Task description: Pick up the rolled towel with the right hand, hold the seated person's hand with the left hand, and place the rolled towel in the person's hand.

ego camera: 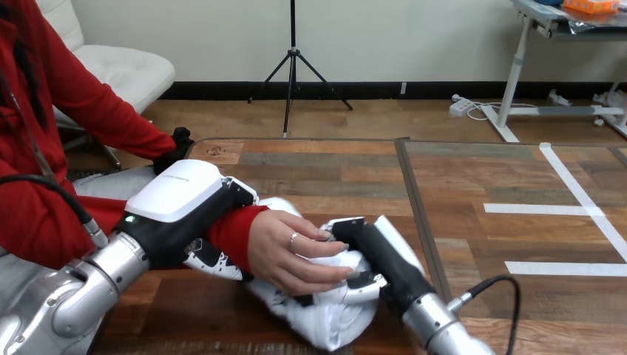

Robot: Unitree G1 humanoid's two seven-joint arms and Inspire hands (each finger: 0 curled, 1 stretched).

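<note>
The white rolled towel (325, 322) is held crumpled in my right hand above the wooden table (333, 170) near its front edge. The person's hand (285, 248) rests on top of it, fingers spread over the cloth and touching my right hand. My right hand (373, 251) comes in from the lower right, its fingers curled into the towel just under the person's fingertips. My left hand (181, 196) sits over the person's red-sleeved wrist, with its fingers (211, 260) wrapped round from below.
A dark seam (418, 214) runs front to back across the table just right of the towel. White tape strips (562, 211) mark the right half. The person's other arm (111, 118) reaches to the far left corner.
</note>
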